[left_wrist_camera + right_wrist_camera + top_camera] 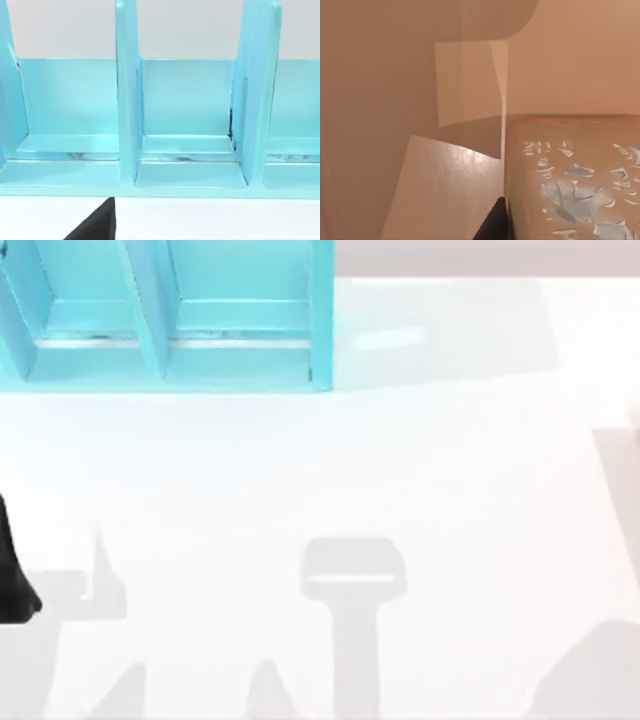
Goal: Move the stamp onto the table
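Note:
The stamp point(570, 180) looms very close in the right wrist view, a tan-brown wooden block whose face carries a flaked white mark. A dark part of my right gripper point(494, 222) sits right against the stamp's edge. The white table point(420, 470) spreads across the top view, with arm shadows on its near half. My left arm is parked at the table's left edge, its gripper point(12, 585) showing as a black shape. The same gripper point(95, 226) shows as a black shape in the left wrist view, which faces the shelf.
A turquoise blue shelf unit point(160, 325) with upright dividers stands at the table's far left. Its compartments point(187, 145) look bare in the left wrist view. White table surface stretches from the middle to the right.

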Motion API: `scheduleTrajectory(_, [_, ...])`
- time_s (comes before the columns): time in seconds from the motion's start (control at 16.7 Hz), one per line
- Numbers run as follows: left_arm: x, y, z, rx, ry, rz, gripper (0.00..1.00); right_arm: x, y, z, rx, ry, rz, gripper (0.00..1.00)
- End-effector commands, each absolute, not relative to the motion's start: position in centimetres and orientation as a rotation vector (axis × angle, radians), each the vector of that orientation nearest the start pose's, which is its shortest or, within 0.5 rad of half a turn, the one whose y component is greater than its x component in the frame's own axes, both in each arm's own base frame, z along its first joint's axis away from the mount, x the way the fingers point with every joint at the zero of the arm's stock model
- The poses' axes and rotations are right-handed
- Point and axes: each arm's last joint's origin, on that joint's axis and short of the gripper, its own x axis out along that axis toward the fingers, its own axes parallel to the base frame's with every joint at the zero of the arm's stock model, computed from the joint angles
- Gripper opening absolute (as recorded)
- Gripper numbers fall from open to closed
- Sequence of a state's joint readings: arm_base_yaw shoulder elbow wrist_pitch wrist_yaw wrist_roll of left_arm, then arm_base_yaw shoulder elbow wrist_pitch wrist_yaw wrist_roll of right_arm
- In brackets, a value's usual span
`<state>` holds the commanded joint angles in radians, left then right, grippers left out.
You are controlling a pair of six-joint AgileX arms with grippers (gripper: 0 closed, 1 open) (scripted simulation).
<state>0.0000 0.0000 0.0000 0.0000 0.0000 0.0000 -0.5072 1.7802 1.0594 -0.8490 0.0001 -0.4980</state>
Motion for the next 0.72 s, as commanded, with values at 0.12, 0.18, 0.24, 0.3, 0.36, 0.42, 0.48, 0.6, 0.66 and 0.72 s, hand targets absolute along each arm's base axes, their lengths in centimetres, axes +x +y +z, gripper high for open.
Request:
scheduleTrajectory(0.12, [10.57, -0.12, 16.00, 0.000, 0.000, 0.000, 1.00, 26.69, -14.64, 14.23, 0.004, 1.570, -0.005, 0.25])
scheduleTrajectory(0.18, [10.57, -0.12, 16.00, 0.000, 0.000, 0.000, 1.00, 26.69, -14.64, 14.23, 0.004, 1.570, -0.005, 0.17])
scheduleTrajectory(0.24, [10.57, -0.12, 16.00, 0.000, 0.000, 0.000, 1.00, 26.69, -14.64, 14.23, 0.004, 1.570, -0.005, 0.10])
scheduleTrajectory(0.3, [10.57, -0.12, 16.00, 0.000, 0.000, 0.000, 1.00, 26.69, -14.64, 14.23, 0.004, 1.570, -0.005, 0.02])
scheduleTrajectory(0.36, [10.57, -0.12, 16.00, 0.000, 0.000, 0.000, 1.00, 26.69, -14.64, 14.23, 0.004, 1.570, -0.005, 0.00])
scheduleTrajectory(0.42, [10.57, -0.12, 16.00, 0.000, 0.000, 0.000, 1.00, 26.69, -14.64, 14.23, 0.004, 1.570, -0.005, 0.00])
scheduleTrajectory(0.48, [10.57, -0.12, 16.00, 0.000, 0.000, 0.000, 1.00, 26.69, -14.64, 14.23, 0.004, 1.570, -0.005, 0.00])
scheduleTrajectory(0.6, [10.57, -0.12, 16.00, 0.000, 0.000, 0.000, 1.00, 26.69, -14.64, 14.23, 0.004, 1.570, -0.005, 0.00])
scheduleTrajectory(0.66, [10.57, -0.12, 16.00, 0.000, 0.000, 0.000, 1.00, 26.69, -14.64, 14.23, 0.004, 1.570, -0.005, 0.00])
scheduleTrajectory(0.72, [10.57, -0.12, 16.00, 0.000, 0.000, 0.000, 1.00, 26.69, -14.64, 14.23, 0.004, 1.570, -0.005, 0.00])
